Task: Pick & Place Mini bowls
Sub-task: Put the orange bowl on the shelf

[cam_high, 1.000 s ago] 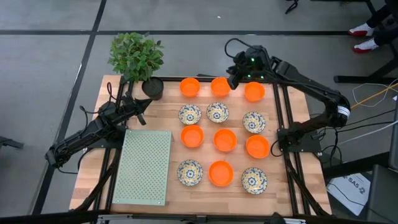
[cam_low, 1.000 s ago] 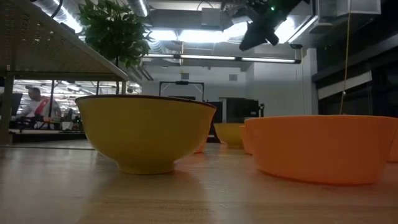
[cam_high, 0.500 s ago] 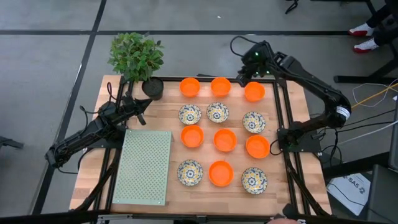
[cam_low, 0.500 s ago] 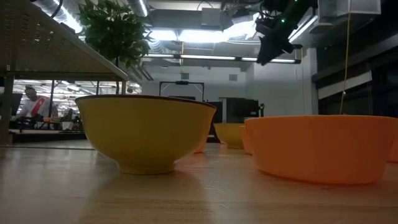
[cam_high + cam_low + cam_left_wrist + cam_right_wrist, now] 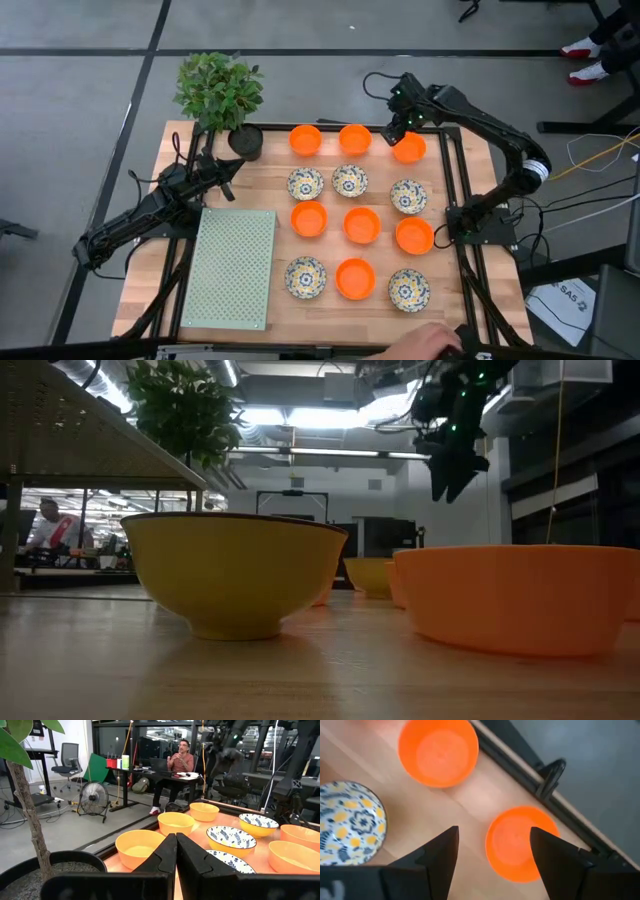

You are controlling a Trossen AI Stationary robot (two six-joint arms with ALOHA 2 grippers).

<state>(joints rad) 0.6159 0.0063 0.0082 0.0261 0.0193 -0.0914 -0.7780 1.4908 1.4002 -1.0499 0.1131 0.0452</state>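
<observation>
Several mini bowls stand on their bases in rows on the wooden table (image 5: 470,165); some are plain orange, others white with a blue-and-yellow pattern. My right gripper (image 5: 399,127) is open and empty, pointing down above the far-right orange bowl (image 5: 409,148). In the right wrist view its fingers (image 5: 494,832) stand on either side of that bowl (image 5: 520,845), above it and apart from it. In the low view it (image 5: 452,470) hangs well above the bowls. My left gripper (image 5: 232,168) is shut and empty by the black plant pot (image 5: 245,141); it also shows in the left wrist view (image 5: 176,837).
A green perforated shelf stands on legs at the table's left. A leafy plant (image 5: 220,88) stands in the pot at the far left corner. A black frame rail (image 5: 520,755) runs along the far edge. A person's hand (image 5: 430,345) shows at the near edge.
My right gripper has moved toward the table's right edge, from beside the far-middle orange bowl to above the far-right one. It has come down and tipped until its fingers point downward. The bowls have not moved.
</observation>
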